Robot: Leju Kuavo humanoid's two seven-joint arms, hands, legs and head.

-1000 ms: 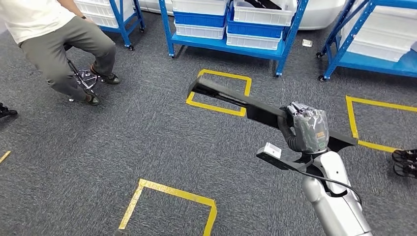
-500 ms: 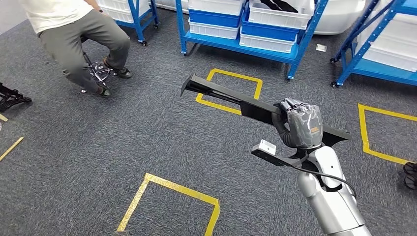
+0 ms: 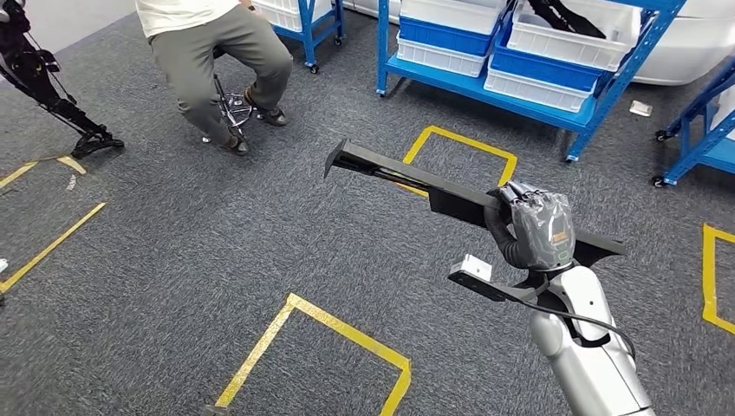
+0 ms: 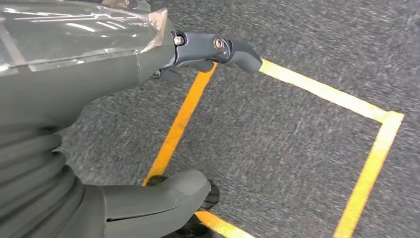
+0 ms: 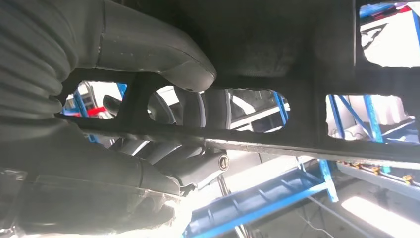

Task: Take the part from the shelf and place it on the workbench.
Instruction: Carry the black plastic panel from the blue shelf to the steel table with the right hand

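Observation:
A long black part (image 3: 407,178), a flat bar with cut-out slots, hangs level over the grey carpet. My right hand (image 3: 537,227) grips it near its right end, fingers wrapped over the top. In the right wrist view the part (image 5: 297,59) crosses close in front of the camera, and the right hand (image 5: 163,148) curls around it from below. My left hand (image 4: 99,99) hangs above the floor, thumb and fingers (image 4: 218,49) apart with nothing between them.
A blue shelf (image 3: 485,94) with white and blue bins stands ahead, and another blue rack (image 3: 693,143) is at the right. A person (image 3: 221,52) sits on a stool at the upper left, near a black stand (image 3: 52,95). Yellow tape squares (image 3: 347,329) mark the carpet.
The whole picture has shifted to the right, so the camera has turned left. The black part stays in my right hand in the same pose.

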